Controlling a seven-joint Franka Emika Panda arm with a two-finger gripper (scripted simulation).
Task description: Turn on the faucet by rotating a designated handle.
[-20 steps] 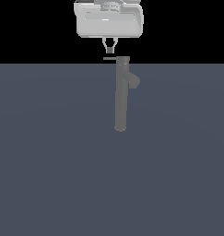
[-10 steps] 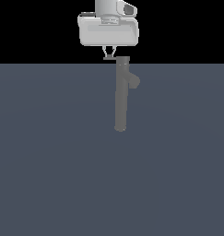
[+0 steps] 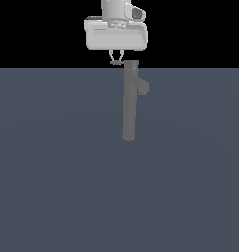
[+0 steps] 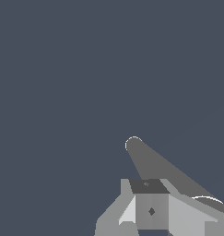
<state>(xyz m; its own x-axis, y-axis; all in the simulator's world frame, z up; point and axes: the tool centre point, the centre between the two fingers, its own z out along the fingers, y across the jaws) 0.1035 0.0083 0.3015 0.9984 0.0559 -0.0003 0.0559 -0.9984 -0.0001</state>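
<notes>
The faucet [image 3: 129,103] is a tall grey column standing upright on the floor, with a rounded spout stub [image 3: 143,87] on the side toward the exterior view's right. Its thin handle [image 3: 121,63] sticks out from the top cap toward the exterior view's left. My white gripper [image 3: 116,61] hangs straight above that handle, fingers drawn together, tips down at the lever's level with nothing visibly clamped. The wrist view looks down the faucet [image 4: 155,161] past my pale fingers [image 4: 187,216]. I cannot tell whether the tips touch the handle.
A flat blue-grey floor [image 3: 52,187] spreads all around the faucet, with black background above it. No other objects show in either view.
My gripper has come down from the top of the exterior view until its tips reach the handle's height. The faucet and handle have not turned.
</notes>
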